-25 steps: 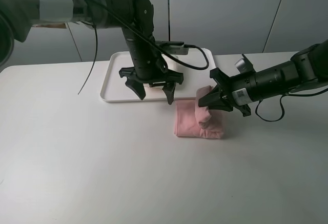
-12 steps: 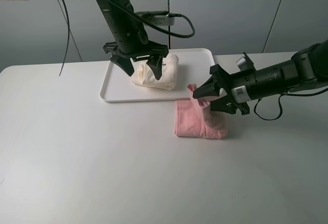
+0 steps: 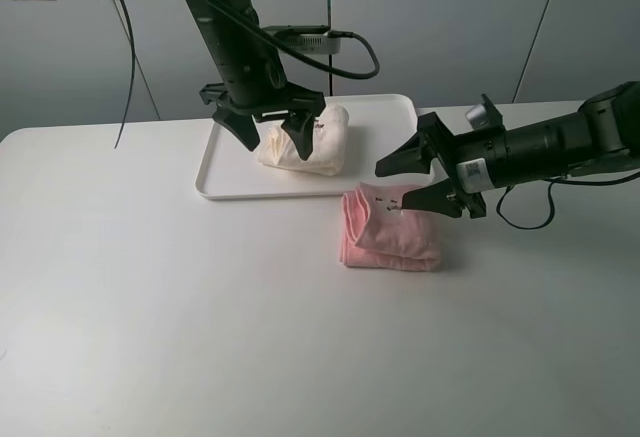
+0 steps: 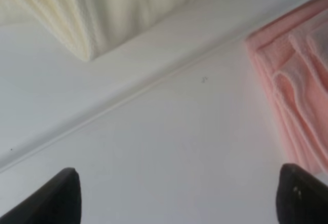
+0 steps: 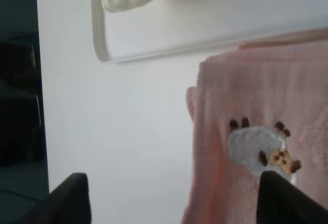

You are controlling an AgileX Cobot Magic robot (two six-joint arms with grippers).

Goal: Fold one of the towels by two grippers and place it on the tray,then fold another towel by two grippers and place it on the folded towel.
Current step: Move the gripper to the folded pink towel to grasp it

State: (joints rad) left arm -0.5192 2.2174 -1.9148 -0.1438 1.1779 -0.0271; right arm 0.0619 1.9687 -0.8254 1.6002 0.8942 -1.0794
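Your pink towel (image 3: pixel 390 229) lies folded on the table (image 3: pixel 200 317), just in front of the tray (image 3: pixel 215 182) and close to its near right corner. The fold is a compact rectangle with layered edges; a small white embroidered mark (image 5: pixel 259 151) with brown and yellow details shows on its top face in the right wrist view.

Your cream towel (image 3: pixel 305 140) sits bunched and folded inside the tray, toward the tray's middle, apart from the pink one.

Your right hand (image 3: pixel 412 179) hangs just above the far right part of the pink towel, fingers spread, one above and one below in the exterior view. Nothing sits between them; the towel lies flat and free under them.

Your left hand (image 3: pixel 262 129) is over the tray at the cream towel, pointing down, fingers spread wide. From the exterior view you cannot tell whether the tips touch the cloth. In the left wrist view both dark fingertips (image 4: pixel 56 198) stand far apart with only table surface between them.
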